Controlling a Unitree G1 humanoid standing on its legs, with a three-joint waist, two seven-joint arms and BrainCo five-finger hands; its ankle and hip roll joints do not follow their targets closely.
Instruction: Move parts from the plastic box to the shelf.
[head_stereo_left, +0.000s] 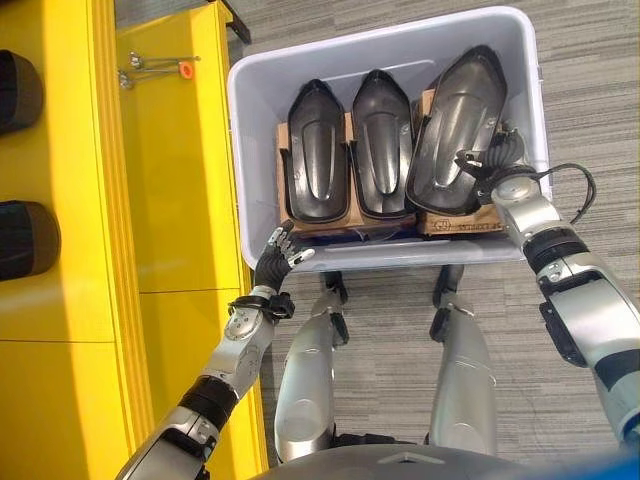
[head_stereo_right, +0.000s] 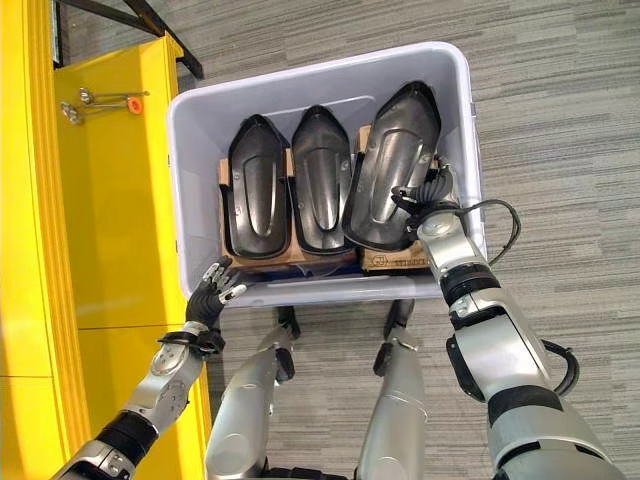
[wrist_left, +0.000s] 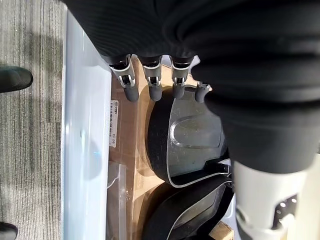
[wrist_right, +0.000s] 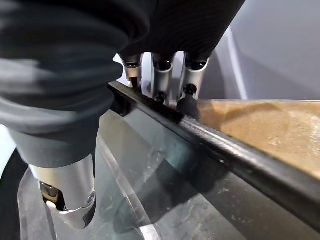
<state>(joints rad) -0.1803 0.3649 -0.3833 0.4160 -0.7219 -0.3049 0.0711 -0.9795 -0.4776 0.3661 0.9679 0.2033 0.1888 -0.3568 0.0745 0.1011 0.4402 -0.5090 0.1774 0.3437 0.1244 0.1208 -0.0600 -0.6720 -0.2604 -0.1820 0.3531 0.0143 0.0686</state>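
Three glossy black parts (head_stereo_left: 380, 145) lie side by side in the box (head_stereo_left: 250, 150), on cardboard. The rightmost part (head_stereo_right: 390, 170) is raised, with the right hand (head_stereo_right: 432, 205) open around its right rim. The left hand (head_stereo_left: 278, 256) hovers with fingers apart at the box's near-left corner. The shells are judged stiff, light and slippery; the rim is best pinched.

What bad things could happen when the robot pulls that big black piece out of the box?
The right hand is open around only the right edge of the tilted black part, so it might swing or slip out. That part overlaps the middle part and could drag it along. The left hand hovers open at the plastic box rim and supports nothing, so it could not catch a slip.
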